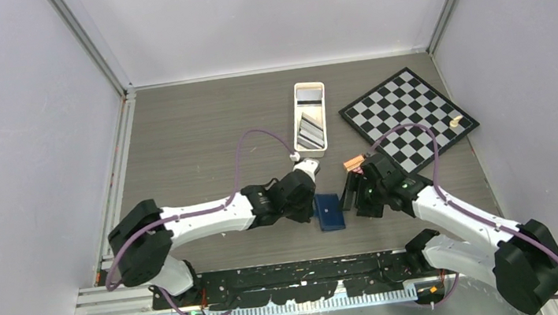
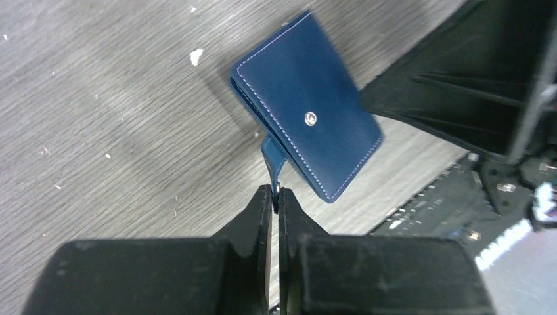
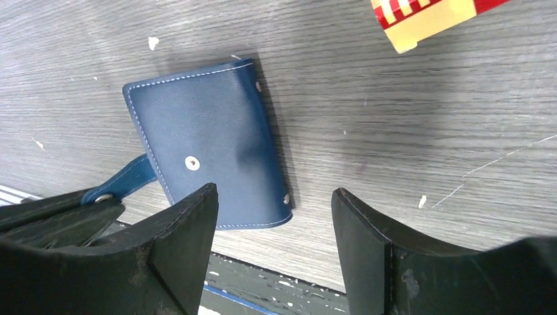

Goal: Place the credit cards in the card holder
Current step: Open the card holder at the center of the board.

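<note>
**Left gripper pinched the strap of the closed card holder at the near edge of the table.**

Nearest to the arms, the left gripper (image 2: 276,197) was closed tight on the thin strap (image 2: 274,157) of the card holder (image 2: 309,108). The holder lay shut and flat on the table (image 1: 194,135) between both arms, with the strap off its stud. Just to its right, the right gripper (image 3: 272,193) hung with jaws wide and held nothing. To open the holder well, I think the left should keep the strap firmly but pull slowly, while the right takes only the top cover at its free edge, so that the holder does not slide or lift. Behind lay a red-orange pack (image 1: 353,163). Farther away, the credit cards (image 1: 309,130) waited in a white tray (image 1: 308,89), left of a chessboard (image 1: 406,115).
</note>
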Tool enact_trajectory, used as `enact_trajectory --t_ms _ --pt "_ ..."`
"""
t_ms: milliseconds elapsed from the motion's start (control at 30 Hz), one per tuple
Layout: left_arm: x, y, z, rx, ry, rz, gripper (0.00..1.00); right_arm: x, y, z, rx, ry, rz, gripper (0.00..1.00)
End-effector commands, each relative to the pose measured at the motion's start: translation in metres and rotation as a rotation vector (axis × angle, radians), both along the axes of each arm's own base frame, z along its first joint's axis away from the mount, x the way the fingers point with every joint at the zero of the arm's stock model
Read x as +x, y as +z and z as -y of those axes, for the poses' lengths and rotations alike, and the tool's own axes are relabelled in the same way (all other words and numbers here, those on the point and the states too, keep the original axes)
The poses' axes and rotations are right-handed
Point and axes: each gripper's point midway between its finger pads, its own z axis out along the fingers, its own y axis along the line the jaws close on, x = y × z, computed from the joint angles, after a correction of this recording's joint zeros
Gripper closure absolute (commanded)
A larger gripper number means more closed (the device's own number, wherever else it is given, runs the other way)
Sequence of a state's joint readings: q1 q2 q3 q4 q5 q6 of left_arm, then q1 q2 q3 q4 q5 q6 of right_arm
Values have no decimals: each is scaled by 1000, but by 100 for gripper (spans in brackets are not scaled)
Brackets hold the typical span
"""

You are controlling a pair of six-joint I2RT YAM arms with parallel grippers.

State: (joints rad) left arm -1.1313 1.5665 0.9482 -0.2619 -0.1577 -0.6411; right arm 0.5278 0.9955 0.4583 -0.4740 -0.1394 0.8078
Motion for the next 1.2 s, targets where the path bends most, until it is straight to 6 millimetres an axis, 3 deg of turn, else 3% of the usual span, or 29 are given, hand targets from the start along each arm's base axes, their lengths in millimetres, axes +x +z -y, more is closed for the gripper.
enact_trajectory --t_ms 0,167,367,600,867,1167 --pt "2 58 19 -201 -88 29 100 13 30 -1 4 4 84 31" --pt "-2 77 17 -262 -108 9 100 16 47 -10 79 -41 83 34" --pt "-2 69 11 -261 -86 -38 100 14 62 -43 224 -18 93 35" --pt "-1 68 11 -266 -78 -52 100 12 69 -56 211 24 144 34" --pt "-1 67 9 -266 -68 -55 100 8 50 -51 48 79 125 36" --pt "0 67 7 -266 -63 -55 100 7 37 -46 -11 78 100 50"
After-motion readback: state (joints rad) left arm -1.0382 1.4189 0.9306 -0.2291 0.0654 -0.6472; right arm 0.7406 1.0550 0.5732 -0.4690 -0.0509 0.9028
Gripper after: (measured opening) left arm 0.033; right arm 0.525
